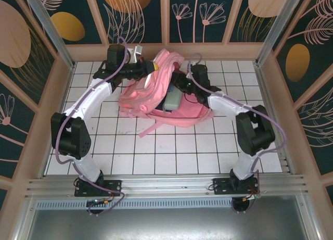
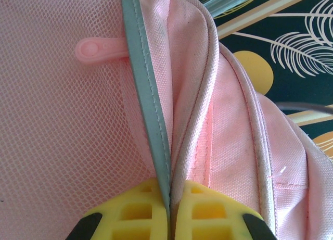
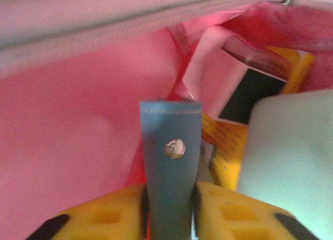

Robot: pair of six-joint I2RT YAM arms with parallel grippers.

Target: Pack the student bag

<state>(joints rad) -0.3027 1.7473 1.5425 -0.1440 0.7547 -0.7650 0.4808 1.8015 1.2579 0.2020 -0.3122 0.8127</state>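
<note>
- The student bag [image 1: 148,97] lies on the white-tiled table [image 1: 208,146], with the far wall just behind it and the two arms reaching in from either side of it
- The left gripper [image 2: 170,198] sits at the bag's upper left edge, its yellow fingers pressed together on a fold of pink fabric and the grey-blue trim [image 2: 148,120]; from above, this grip lifts that edge and holds the mouth open
- The right gripper [image 3: 170,190] is at the bag's open mouth on the right side and looks into the pink lining
- A slate-blue strip [image 3: 170,141] with a small round stud stands between the right gripper's fingers and lies close against both; whether they clamp it or only flank it cannot be told
- Deeper inside the bag, beyond that strip, lie a pale block [image 3: 291,156] and a yellow and black packet [image 3: 234,141]
- The step in hand seems to be loading: one arm keeps the bag open while the other places an item inside
- Judging from this, the next move calls for the strip to be free of the fingers, and then for the right gripper to back straight out of the mouth without catching the lining or zip
- The left grip ought to hold firm meanwhile, or the mouth may sag shut
</note>
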